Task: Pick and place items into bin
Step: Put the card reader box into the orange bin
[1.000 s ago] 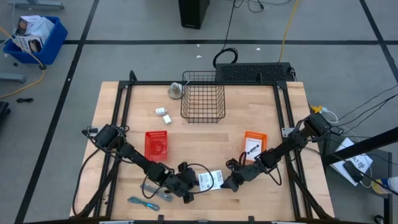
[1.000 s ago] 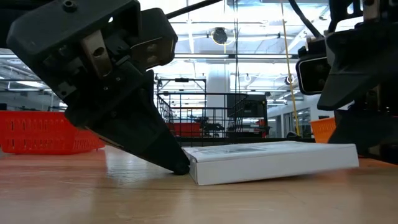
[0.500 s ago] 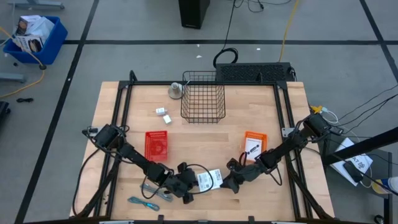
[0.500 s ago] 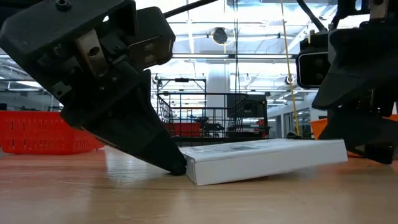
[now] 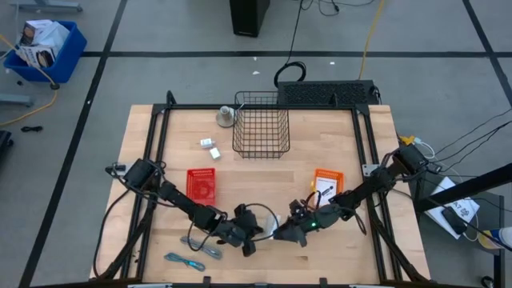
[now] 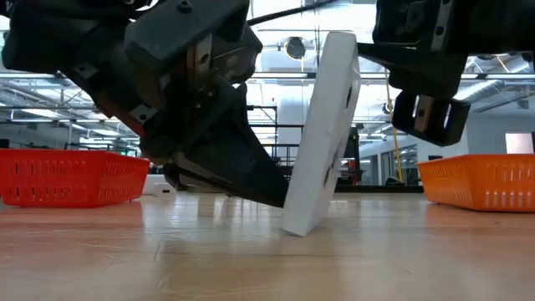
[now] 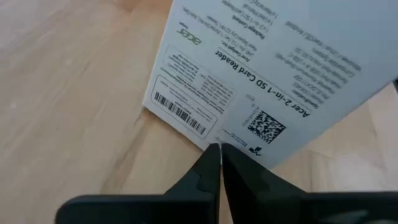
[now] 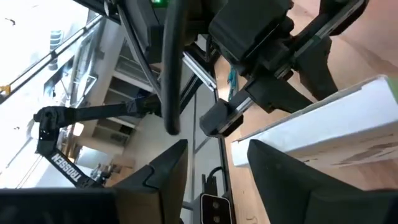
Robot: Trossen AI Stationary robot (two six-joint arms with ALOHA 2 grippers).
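Observation:
A flat white printed box (image 6: 322, 142) stands almost on edge near the table's near edge, its lower long edge (image 6: 299, 227) on the wood. My left gripper (image 7: 219, 149) is shut and low on the box's left side (image 5: 254, 237). My right gripper (image 8: 214, 168) is open at the box's upper edge, on its right side (image 5: 283, 232). Two tiny white blocks (image 5: 210, 146) lie left of the black wire bin (image 5: 261, 124). A grey strip (image 5: 204, 246) and a teal-blue cord (image 5: 184, 261) lie at the near left. My left gripper presses its shut fingertips (image 6: 277, 199) against the box's printed face just above its lower edge (image 7: 214, 134), slanting down from the table's left. My right gripper has one finger (image 8: 280, 180) along the box's upper part (image 8: 323, 124), coming from the right; whether it touches cannot be told.
A red tray (image 5: 202, 186) sits behind my left arm and an orange tray (image 5: 326, 186) behind my right arm. A small round grey object (image 5: 226, 118) lies left of the bin. Bare wood lies between the trays and the bin.
The box has tipped from lying flat to standing almost on edge: its right side rose while its left edge stayed on the table against my left gripper's tips. My right gripper has risen and moved left with that side. My left gripper has edged right.

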